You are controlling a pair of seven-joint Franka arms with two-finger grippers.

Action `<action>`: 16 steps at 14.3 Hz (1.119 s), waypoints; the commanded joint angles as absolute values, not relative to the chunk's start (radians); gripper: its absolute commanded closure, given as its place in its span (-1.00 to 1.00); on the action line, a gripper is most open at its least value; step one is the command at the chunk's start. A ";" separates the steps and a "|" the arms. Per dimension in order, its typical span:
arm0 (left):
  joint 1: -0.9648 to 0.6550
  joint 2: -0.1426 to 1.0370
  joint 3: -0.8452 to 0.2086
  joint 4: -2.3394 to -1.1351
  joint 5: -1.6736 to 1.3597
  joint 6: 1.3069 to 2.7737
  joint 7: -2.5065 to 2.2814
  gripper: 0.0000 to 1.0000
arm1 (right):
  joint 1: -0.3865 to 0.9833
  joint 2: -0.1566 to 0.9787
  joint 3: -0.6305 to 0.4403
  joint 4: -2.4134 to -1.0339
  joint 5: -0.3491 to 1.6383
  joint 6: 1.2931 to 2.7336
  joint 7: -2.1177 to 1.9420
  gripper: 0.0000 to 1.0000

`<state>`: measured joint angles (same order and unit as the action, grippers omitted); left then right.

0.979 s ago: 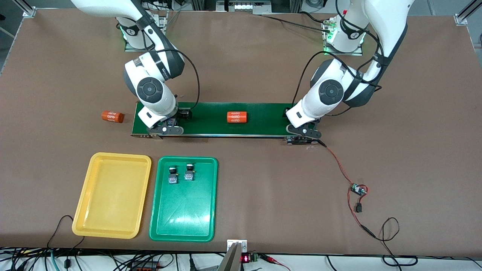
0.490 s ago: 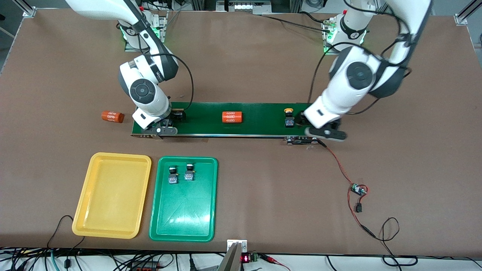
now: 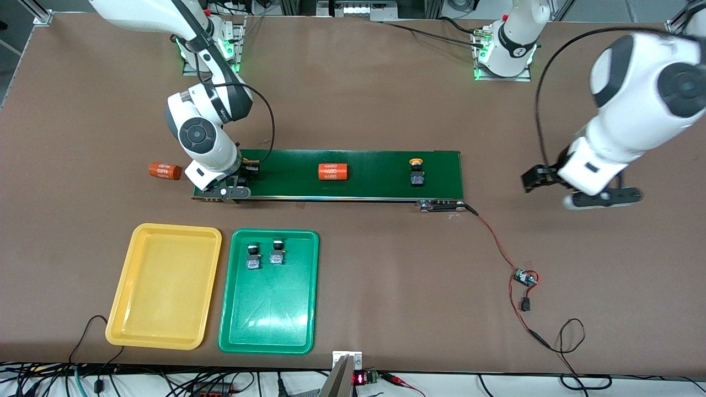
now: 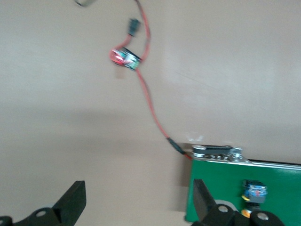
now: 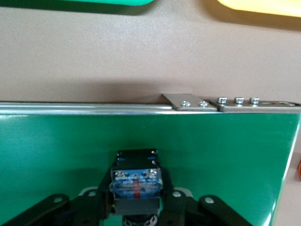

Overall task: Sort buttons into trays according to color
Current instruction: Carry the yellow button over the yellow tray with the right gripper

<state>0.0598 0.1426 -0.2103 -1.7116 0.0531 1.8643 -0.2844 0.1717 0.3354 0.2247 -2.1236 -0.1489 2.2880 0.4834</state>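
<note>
Green tray [image 3: 268, 331]: two buttons [image 3: 252, 257] held, both toward its belt end; yellow tray [image 3: 163, 325] bare. On the belt [image 3: 375, 165], right gripper [image 5: 135, 207] now clamped on a button [image 5: 135, 184] at the right arm's end. Yellow-capped button [image 3: 417, 172] left on the belt; left gripper [image 4: 136, 207] pulled off over bare table, jaws spread, nothing held. Yellow tray judged next
</note>
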 commanded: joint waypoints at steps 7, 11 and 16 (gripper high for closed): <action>0.184 0.170 -0.187 -1.457 0.080 1.652 -0.058 -1.00 | 0.155 0.310 0.201 -1.875 -0.147 2.033 0.436 0.71; 0.186 0.163 -0.192 -1.444 0.072 1.615 -0.057 -1.00 | 0.141 0.356 0.155 -1.735 -0.144 1.986 0.371 0.77; 0.176 0.169 -0.198 -1.416 0.060 1.612 -0.064 -1.00 | 0.141 0.443 0.078 -1.608 -0.156 1.979 0.284 0.77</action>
